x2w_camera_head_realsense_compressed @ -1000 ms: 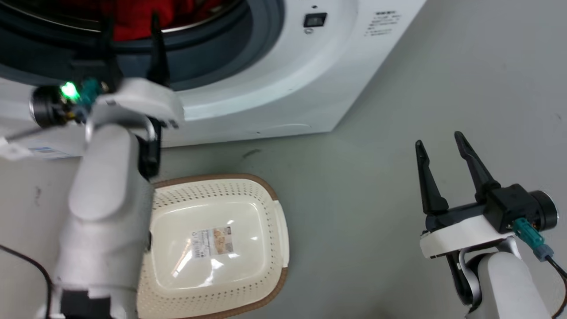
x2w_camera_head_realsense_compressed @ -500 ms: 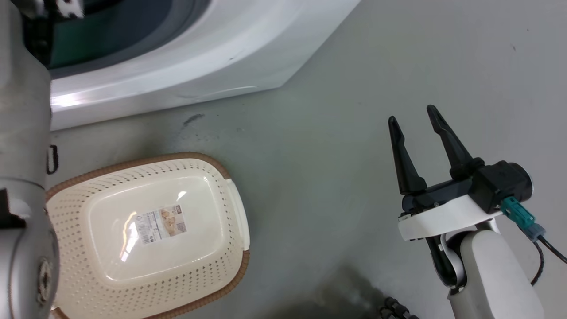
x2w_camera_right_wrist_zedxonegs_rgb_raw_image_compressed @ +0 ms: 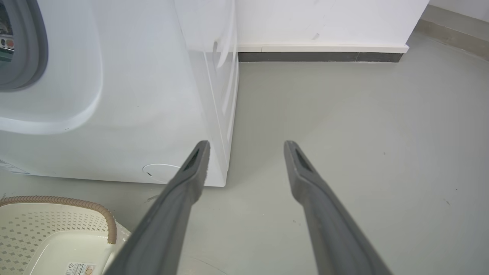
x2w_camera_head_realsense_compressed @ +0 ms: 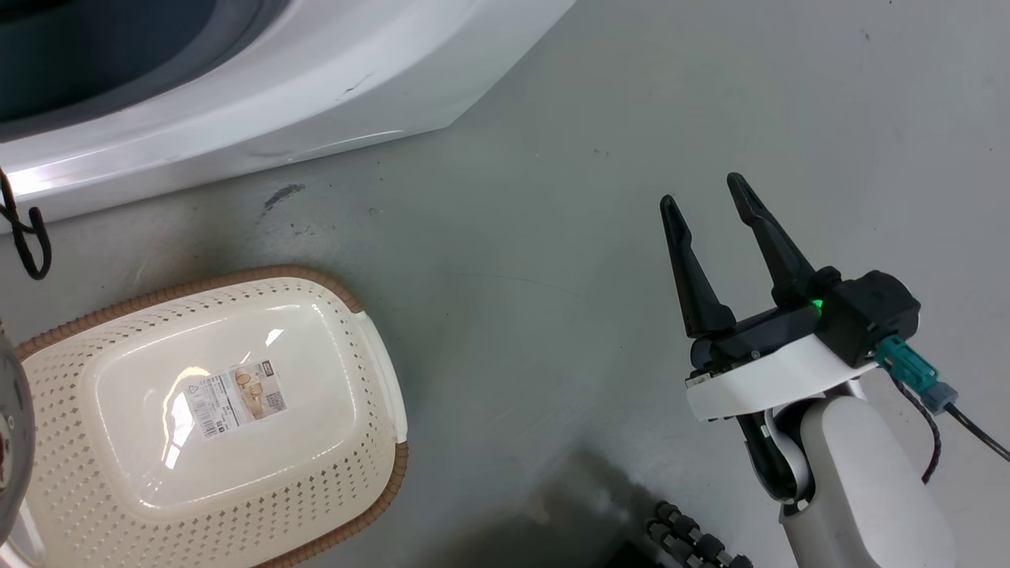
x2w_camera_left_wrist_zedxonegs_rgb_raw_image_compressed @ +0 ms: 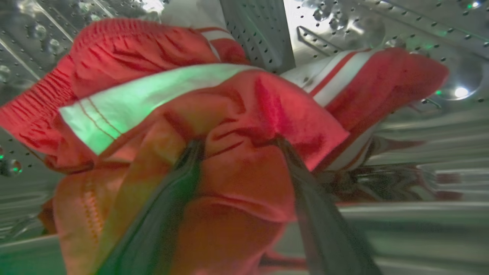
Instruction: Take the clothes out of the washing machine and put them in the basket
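— How is the left gripper (x2w_camera_left_wrist_zedxonegs_rgb_raw_image_compressed: 238, 143) held?
— Its two fingers are spread apart, and their tips are sunk into the clothes (x2w_camera_left_wrist_zedxonegs_rgb_raw_image_compressed: 126, 57). A fold of red fabric is bulged up between them.
— Where are the clothes found?
— They are heaped inside the perforated steel drum (x2w_camera_left_wrist_zedxonegs_rgb_raw_image_compressed: 382, 23) of the washing machine (x2w_camera_head_realsense_compressed: 316, 87). White stripes are shown along the top, and one is tinted green by a light.
— And the right gripper (x2w_camera_head_realsense_compressed: 701, 191)?
— It is held open with nothing between its fingers, above the grey floor (x2w_camera_head_realsense_compressed: 552, 237) and apart from the machine.
— And the basket (x2w_camera_head_realsense_compressed: 181, 289)?
— It is set on the floor near the machine's front, and the label (x2w_camera_head_realsense_compressed: 237, 398) on its bottom can be seen.
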